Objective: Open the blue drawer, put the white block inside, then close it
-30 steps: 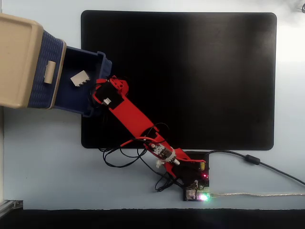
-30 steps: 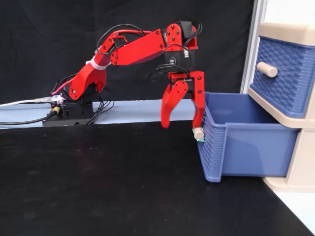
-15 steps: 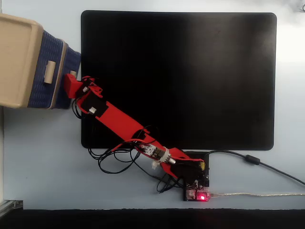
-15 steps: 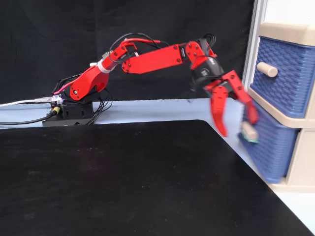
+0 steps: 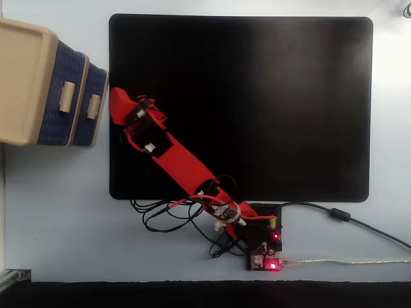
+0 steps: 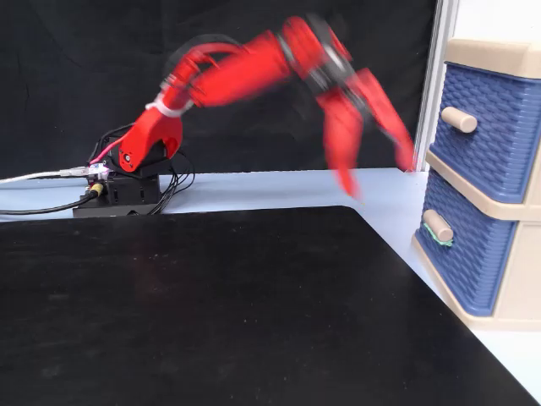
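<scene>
The beige cabinet point(image 5: 22, 77) stands at the left in a fixed view and at the right in the other fixed view point(image 6: 516, 309). Its lower blue drawer point(image 5: 94, 125) point(image 6: 465, 258) looks shut, with a small beige handle point(image 6: 437, 226). My red gripper point(image 6: 376, 174) hangs open in the air just left of the cabinet, blurred, with nothing between its fingers. From above, the gripper point(image 5: 115, 99) sits a short way right of the lower drawer's handle point(image 5: 94, 104) and does not touch it. The white block is out of view.
The upper blue drawer point(image 5: 61, 122) point(image 6: 494, 148) is shut. A large black mat point(image 5: 257, 102) covers most of the table. The arm's base, board point(image 5: 266, 253) and loose cables point(image 5: 160, 215) lie at the near edge of the mat.
</scene>
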